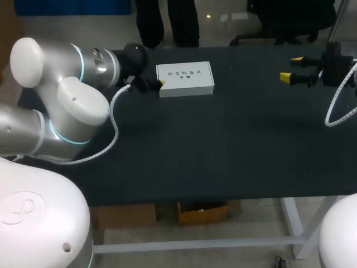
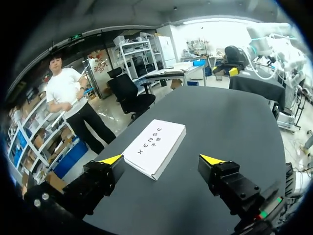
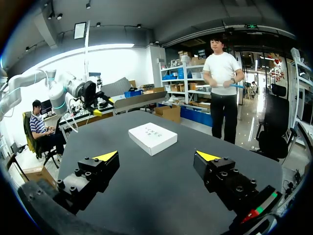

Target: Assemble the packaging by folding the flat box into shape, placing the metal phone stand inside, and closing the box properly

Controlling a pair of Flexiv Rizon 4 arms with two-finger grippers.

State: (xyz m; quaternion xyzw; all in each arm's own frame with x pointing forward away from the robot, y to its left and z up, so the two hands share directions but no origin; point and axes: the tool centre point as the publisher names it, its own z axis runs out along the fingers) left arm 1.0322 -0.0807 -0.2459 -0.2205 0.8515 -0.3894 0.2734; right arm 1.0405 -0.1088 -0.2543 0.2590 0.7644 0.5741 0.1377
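Note:
A white, flat, closed box (image 1: 184, 79) with dark print on its lid lies at the far middle-left of the black table. My left gripper (image 1: 150, 84) is open just to the left of the box, well above the table. In the left wrist view the box (image 2: 155, 147) lies just ahead of that open gripper (image 2: 161, 159), nearer one finger. My right gripper (image 1: 291, 68) hangs open at the far right, well away from the box. In the right wrist view the box (image 3: 152, 138) sits some way ahead of the open gripper (image 3: 157, 155). No metal stand shows on the table.
The black tabletop (image 1: 223, 145) spreads from the box to the near edge. A white cable (image 1: 114, 131) loops from my left arm over the table's left part. Another cable (image 1: 340, 106) hangs from my right arm at the right edge.

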